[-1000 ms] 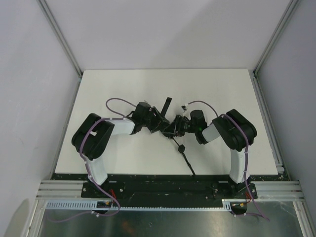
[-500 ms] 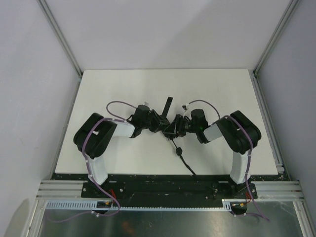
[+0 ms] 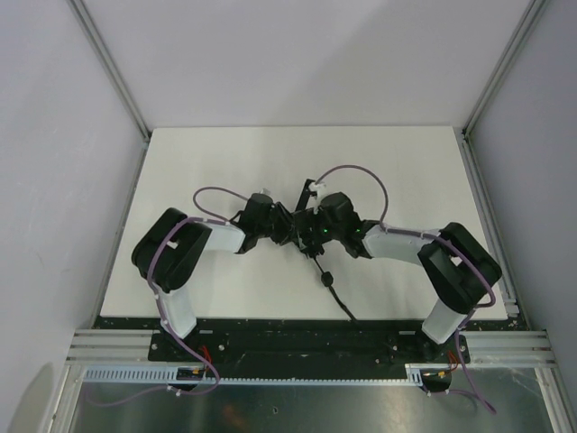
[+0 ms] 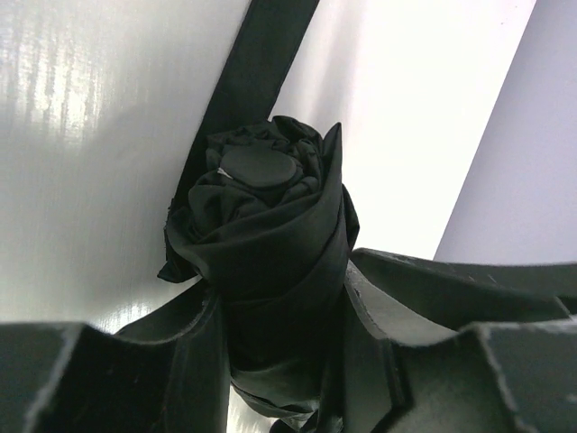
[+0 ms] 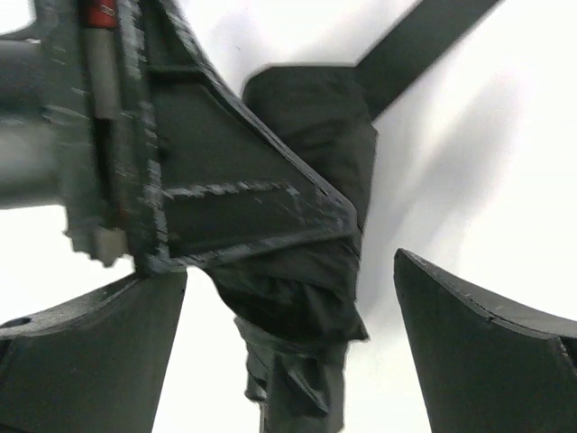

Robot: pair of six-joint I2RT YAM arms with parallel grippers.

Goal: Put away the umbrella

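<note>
The left gripper [image 4: 284, 361] pinches the rolled black umbrella [image 4: 270, 244] at mid-table [image 3: 207, 153], between the two arms, with its small cap [image 4: 261, 167] pointing away. A flat black strap [image 4: 257, 63] sticks out unfastened beyond it, and the thin wrist strap [image 3: 338, 296] trails toward the near edge. The right gripper [image 5: 288, 271] stands spread wide around the fabric without touching it. With one grip on soft folds, the roll could loosen or slide out. If the right fingers close here, they may strike the left finger crossing the bundle.
</note>
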